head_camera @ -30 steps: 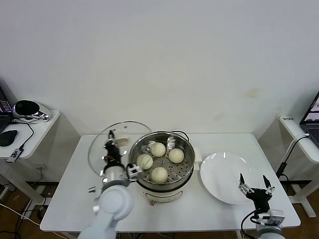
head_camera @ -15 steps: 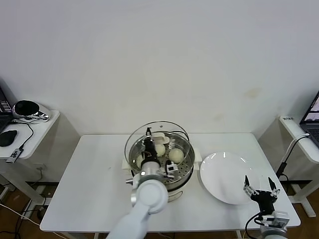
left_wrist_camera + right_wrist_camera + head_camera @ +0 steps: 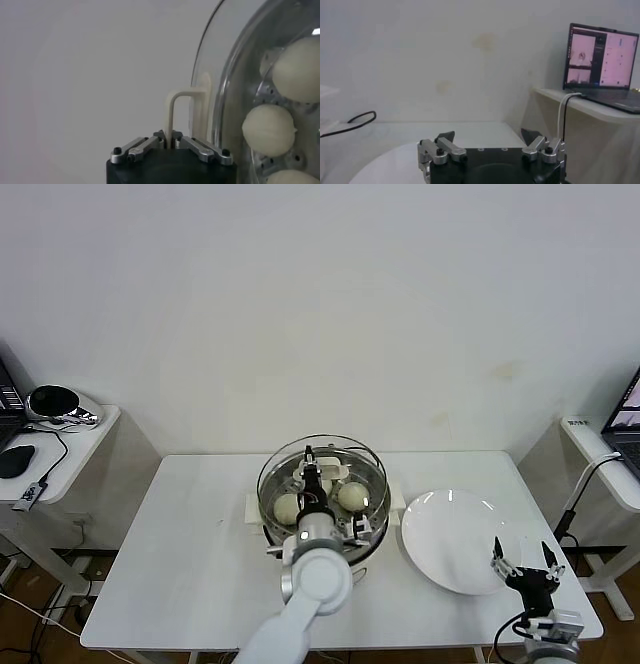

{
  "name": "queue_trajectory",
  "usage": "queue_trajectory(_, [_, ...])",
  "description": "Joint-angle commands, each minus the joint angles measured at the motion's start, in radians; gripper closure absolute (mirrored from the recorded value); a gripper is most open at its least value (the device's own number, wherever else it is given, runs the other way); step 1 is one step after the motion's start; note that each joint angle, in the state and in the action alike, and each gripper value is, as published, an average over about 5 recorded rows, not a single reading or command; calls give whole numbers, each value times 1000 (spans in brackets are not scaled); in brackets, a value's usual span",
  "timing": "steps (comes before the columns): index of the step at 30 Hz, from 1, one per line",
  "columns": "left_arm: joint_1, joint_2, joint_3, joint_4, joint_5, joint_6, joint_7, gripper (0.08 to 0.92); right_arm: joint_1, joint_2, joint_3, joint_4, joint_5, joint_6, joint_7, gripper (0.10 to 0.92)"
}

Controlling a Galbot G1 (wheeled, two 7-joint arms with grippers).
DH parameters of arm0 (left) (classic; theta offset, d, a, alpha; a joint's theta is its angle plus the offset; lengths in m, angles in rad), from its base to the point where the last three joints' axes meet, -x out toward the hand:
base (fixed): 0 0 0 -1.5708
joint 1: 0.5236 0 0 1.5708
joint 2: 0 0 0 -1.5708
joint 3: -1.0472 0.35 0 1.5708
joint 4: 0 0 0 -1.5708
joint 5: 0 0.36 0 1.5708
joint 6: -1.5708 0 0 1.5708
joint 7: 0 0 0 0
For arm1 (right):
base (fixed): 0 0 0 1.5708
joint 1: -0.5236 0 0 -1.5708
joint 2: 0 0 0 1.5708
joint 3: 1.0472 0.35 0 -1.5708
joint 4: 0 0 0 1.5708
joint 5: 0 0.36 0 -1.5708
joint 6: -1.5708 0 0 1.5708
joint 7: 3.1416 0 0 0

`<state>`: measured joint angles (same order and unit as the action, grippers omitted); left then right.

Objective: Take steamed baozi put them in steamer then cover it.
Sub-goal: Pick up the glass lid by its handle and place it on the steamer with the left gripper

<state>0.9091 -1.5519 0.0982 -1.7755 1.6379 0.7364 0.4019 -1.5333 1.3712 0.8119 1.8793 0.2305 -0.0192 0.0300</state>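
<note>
The steamer stands mid-table, with cream-white steamed baozi on its perforated tray. My left gripper is above it, shut on the cream handle of the clear glass lid. The lid hangs roughly level just over the pot's rim; whether it touches the rim I cannot tell. In the left wrist view the baozi show through the lid, and my left arm hides the pot's front. At the front right my right gripper stands open and holds nothing.
A bare white plate lies right of the steamer, just beside the right gripper. A black cable runs behind the pot. Side tables flank the table: a mouse on the left one, a laptop on the right one.
My left gripper has carried the lid rightward from beside the steamer to a spot over the pot. The right gripper has drifted slightly toward the table's front right corner.
</note>
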Motion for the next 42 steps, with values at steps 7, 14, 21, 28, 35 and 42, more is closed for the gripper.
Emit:
queue_trajectory(7, [25,-18,19,3,59,42,51,856,5,9,-4,0,2,-1,0,203])
queue_trajectory(14, [43,-19,11,6,69,42,54,856,8,9,-7,-3,3,0,0,203])
queue_trajectory(21, [40,-13,8,24,62,42,31,856,9,8,-8,-2,3,2,0,203])
queue_trajectory(28, [34,-13,8,46,56,41,4,856,10,9,-13,-5,1,4,0,203])
queue_trajectory(35, [36,-10,9,60,40,39,-26,856,6,10,-13,-6,1,7,0,203])
queue_trajectory(42, [41,-9,11,66,18,40,-36,856,6,11,-13,-8,0,9,0,203])
